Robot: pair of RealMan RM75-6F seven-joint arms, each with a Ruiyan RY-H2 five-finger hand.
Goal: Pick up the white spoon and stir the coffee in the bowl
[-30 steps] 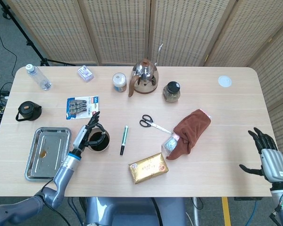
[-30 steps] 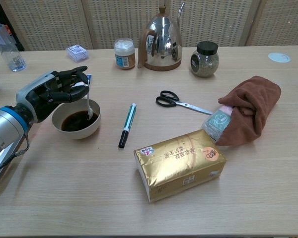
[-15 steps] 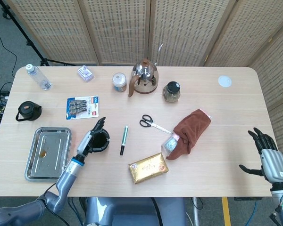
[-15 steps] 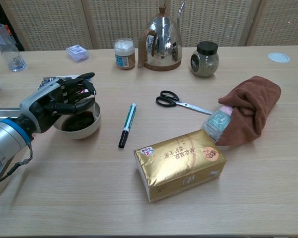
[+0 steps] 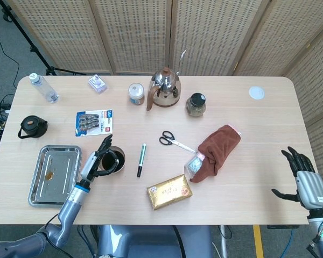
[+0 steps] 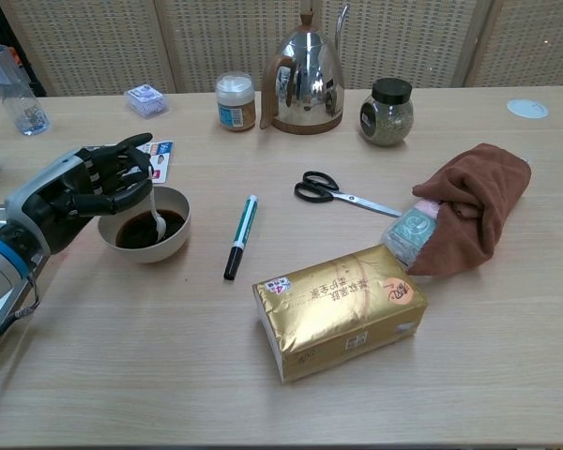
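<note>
A white bowl (image 6: 146,246) of dark coffee (image 6: 141,232) stands on the table's front left; in the head view the bowl (image 5: 114,159) lies right of the metal tray. My left hand (image 6: 84,186) (image 5: 97,159) hovers over the bowl's left rim and pinches the white spoon (image 6: 156,212), whose tip dips into the coffee. The spoon's handle shows below the fingers. My right hand (image 5: 304,177) shows only in the head view, at the far right over the table's front corner, fingers spread and holding nothing.
A black-capped green pen (image 6: 240,235) lies just right of the bowl. A gold packet (image 6: 340,307), scissors (image 6: 336,196), brown cloth (image 6: 472,204), kettle (image 6: 306,77), two jars and a metal tray (image 5: 55,174) also occupy the table.
My left hand has swung back to the left across the bowl, carrying the spoon through the coffee. The right hand has barely moved.
</note>
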